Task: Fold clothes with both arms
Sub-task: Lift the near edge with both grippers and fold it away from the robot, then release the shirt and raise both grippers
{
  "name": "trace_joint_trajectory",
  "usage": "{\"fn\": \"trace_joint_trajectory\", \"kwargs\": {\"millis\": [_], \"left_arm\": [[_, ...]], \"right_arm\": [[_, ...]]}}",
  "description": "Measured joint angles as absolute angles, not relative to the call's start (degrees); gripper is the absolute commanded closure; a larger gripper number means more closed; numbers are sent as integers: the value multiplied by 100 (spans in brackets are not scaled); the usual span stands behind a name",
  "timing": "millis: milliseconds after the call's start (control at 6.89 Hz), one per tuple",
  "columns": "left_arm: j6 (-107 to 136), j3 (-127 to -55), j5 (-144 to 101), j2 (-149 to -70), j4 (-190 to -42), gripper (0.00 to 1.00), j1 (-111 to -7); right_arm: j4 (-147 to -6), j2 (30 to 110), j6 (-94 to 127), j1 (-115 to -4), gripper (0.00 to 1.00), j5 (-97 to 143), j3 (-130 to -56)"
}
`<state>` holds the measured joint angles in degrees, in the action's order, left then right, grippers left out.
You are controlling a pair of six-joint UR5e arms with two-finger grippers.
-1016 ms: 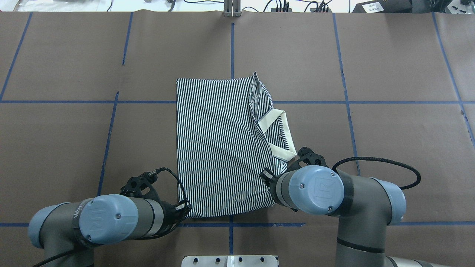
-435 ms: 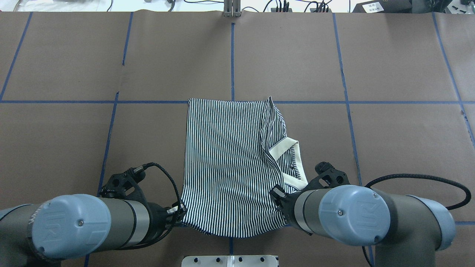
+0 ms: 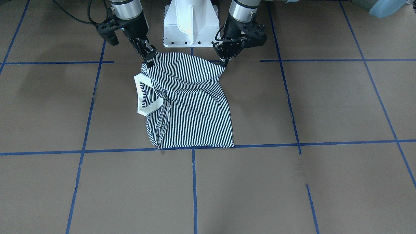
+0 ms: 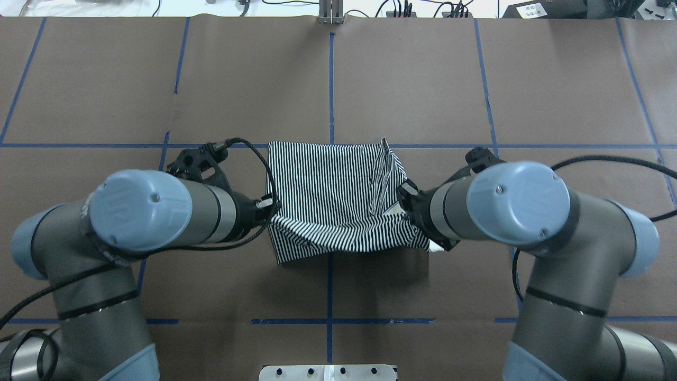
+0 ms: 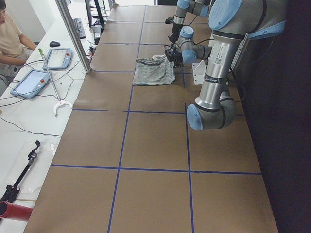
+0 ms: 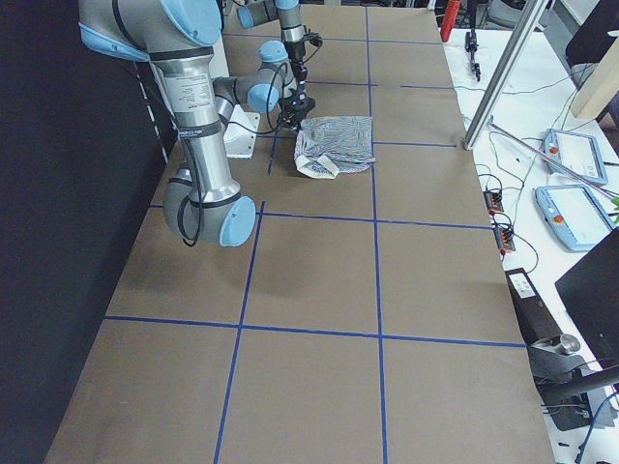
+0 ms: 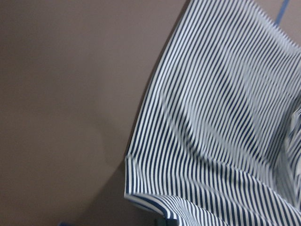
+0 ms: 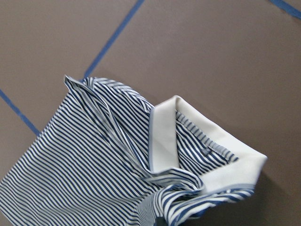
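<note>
The striped shirt [image 3: 191, 107] lies mid-way along the table [image 3: 325, 107], far hem flat along a blue tape line [image 3: 276, 144], near edge raised. The left gripper [image 3: 224, 63] is clamped on one near corner, the right gripper [image 3: 149, 61] on the other, beside the cream collar [image 8: 163, 136].

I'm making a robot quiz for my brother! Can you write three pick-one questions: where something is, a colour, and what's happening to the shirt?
1. The shirt's cream collar is nearest which gripper? A) left B) right C) midway between
2. The tape lines on the table are: A) yellow B) blue C) red
3. The shirt edge nearest the robot is: A) flat on the table B) rolled up C) lifted by both grippers

Answers: 1 B, the collar lies just below the right gripper. 2 B, the lines are blue. 3 C, the right and left gripper each pinch a raised corner.
</note>
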<state>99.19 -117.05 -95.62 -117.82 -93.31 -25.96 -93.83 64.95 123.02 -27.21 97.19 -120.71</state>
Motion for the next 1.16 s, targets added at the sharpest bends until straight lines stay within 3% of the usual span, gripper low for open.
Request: {"fn": "trace_joint_trajectory", "kwargs": {"millis": [290,435,581,726,871,1161], "left_arm": [[9370,-10987,-9562,-12051,-9687,100,-3129],[9125,-10725,-9556,-12150,-9801,100,-3274],[8942,-10455,-9542,-12212,-9991,100,-3344],[8843,-10072,-9527,-12278,-10322,100,-3373],[8684,-9510,-9509,-12426,-10764,85,-3413],[8072,-8187,-9507,-12841,-11796,80,-3750]], "right_arm": [[-9119,5837,12081,-3339,100,10005,-10845],[-8668,5689,12062,-3507,92,10070,-10292],[-8338,5571,12045,-3639,72,10130,-9829],[-8112,5376,12030,-3741,38,10172,-9335],[-7761,5117,12007,-3887,0,10289,-8661],[-6744,4421,11742,-4429,0,10805,-7009]]}}
